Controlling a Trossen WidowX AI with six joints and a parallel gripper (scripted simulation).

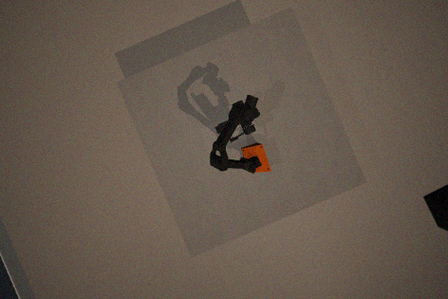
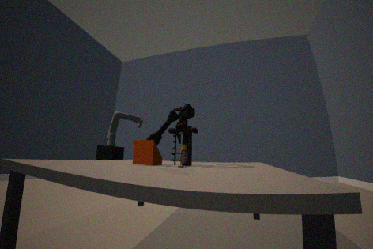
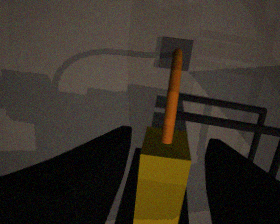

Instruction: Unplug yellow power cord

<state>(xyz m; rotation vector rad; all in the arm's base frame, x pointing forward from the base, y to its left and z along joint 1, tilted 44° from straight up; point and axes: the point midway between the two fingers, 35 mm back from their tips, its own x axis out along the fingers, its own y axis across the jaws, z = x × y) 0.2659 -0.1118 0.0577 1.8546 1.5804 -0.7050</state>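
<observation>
While the arm is reaching down over the table (image 2: 245,190), the claw (image 3: 165,183) is standing partly apart, its two dark fingers flanking the yellow plug (image 3: 161,185) with slim gaps showing on both sides, so it is gripping nothing. In the wrist view an orange cord (image 3: 172,96) is running from the plug's top to a small grey square beyond it. The plug is sitting low between the fingers, beside the orange base block (image 2: 146,152). The power strip is not discernible.
</observation>
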